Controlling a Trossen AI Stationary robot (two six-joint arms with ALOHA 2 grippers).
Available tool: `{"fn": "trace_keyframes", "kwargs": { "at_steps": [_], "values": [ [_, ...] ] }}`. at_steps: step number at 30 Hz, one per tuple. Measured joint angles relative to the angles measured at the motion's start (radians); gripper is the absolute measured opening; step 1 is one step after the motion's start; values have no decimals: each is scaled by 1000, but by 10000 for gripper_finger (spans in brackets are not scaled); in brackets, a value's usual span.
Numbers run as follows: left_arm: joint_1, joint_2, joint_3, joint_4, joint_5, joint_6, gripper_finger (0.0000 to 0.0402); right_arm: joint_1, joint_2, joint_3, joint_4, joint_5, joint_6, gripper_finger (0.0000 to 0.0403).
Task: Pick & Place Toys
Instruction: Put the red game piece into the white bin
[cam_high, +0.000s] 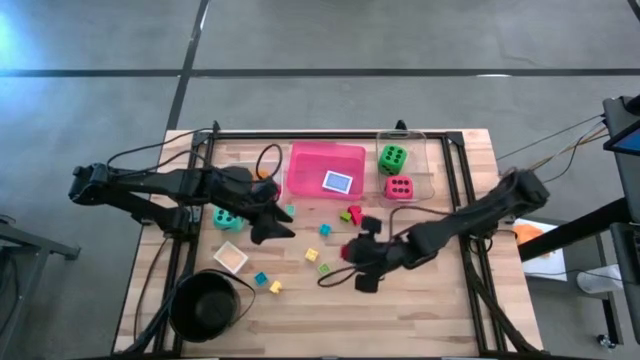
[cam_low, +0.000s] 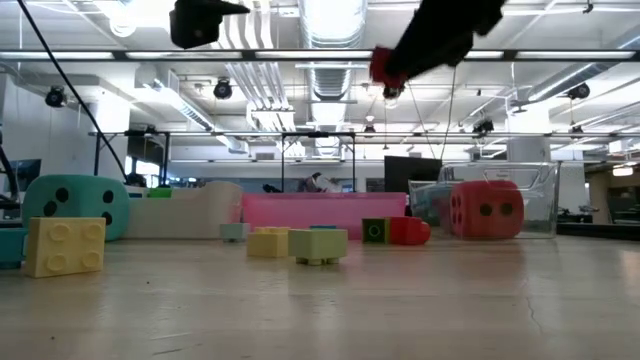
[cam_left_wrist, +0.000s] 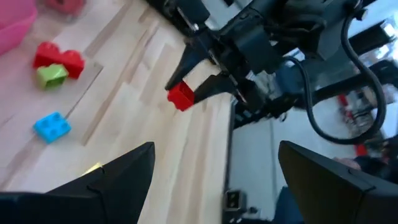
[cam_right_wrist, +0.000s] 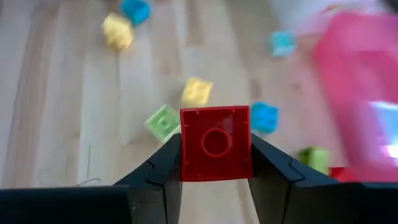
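Note:
My right gripper (cam_high: 352, 252) is shut on a small red block (cam_right_wrist: 215, 143) and holds it well above the middle of the table; the block also shows in the low view (cam_low: 385, 66) and the left wrist view (cam_left_wrist: 180, 96). My left gripper (cam_high: 275, 228) is open and empty above the table, next to the teal die (cam_high: 227, 217). Loose small blocks lie on the wood below: blue (cam_high: 325, 230), yellow (cam_high: 311, 255), green (cam_high: 324, 268). A green die (cam_high: 392, 157) and a red die (cam_high: 398, 187) sit in the clear tray (cam_high: 428, 150). A card (cam_high: 338, 182) lies in the pink tray (cam_high: 305, 160). My right gripper pinches the red block between its two fingers (cam_right_wrist: 168, 171) on two opposite side faces (cam_right_wrist: 185, 146). The block's hollow underside faces the wrist camera. The fingers reach in from the table's right side. The block is lifted clear of the table.
A black round bowl (cam_high: 205, 303) stands at the near left, with a small white tray (cam_high: 230, 257) beside it. A red and green block pair (cam_high: 350, 214) and more small blocks (cam_high: 268, 283) lie around. The arms' frames run along both sides of the table.

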Motion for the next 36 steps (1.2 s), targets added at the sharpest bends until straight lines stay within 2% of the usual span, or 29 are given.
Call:
{"fn": "trace_keyframes", "kwargs": {
  "at_steps": [6, 12, 19, 24, 30, 36],
  "values": [
    [11, 20, 0, 114, -11, -108, 342, -8, -99, 2, -29, 154, 56, 128],
    [26, 72, 0, 206, -12, -217, 342, -35, -147, 2, -10, 250, 58, 128],
    [42, 151, 0, 248, -12, -303, 342, -85, -135, 65, 11, 245, -8, 128],
    [61, 200, 17, 290, -10, -298, 342, -97, -116, 126, -10, 167, -62, 128],
    [66, 263, 67, 315, 29, -292, 342, -100, -94, 185, -29, 152, -126, 128],
    [70, 318, 124, 310, 43, -272, 342, -119, -63, 219, -30, 88, -140, 128]
  ]
}}
